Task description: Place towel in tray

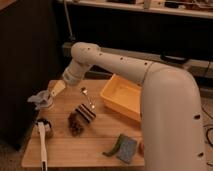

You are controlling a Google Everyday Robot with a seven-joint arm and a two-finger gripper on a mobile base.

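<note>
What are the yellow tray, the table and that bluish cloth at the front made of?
The tray looks like plastic: even yellow, with smooth moulded walls. The table seems to be wood: pale tan and matt. The towel looks like soft fabric, blue-grey and crumpled, though it could be a sponge cloth. The pincer, pale yellow, hovers over the table's left edge.

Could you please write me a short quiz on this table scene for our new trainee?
1. True or false: the blue-grey towel already lies in the yellow tray.
2. The gripper hangs at which part of the table? A: left edge. B: right edge. C: front edge.
3. Fill in: the spoon lies between the gripper and the ____.
Key: 1 false; 2 A; 3 tray.
</note>
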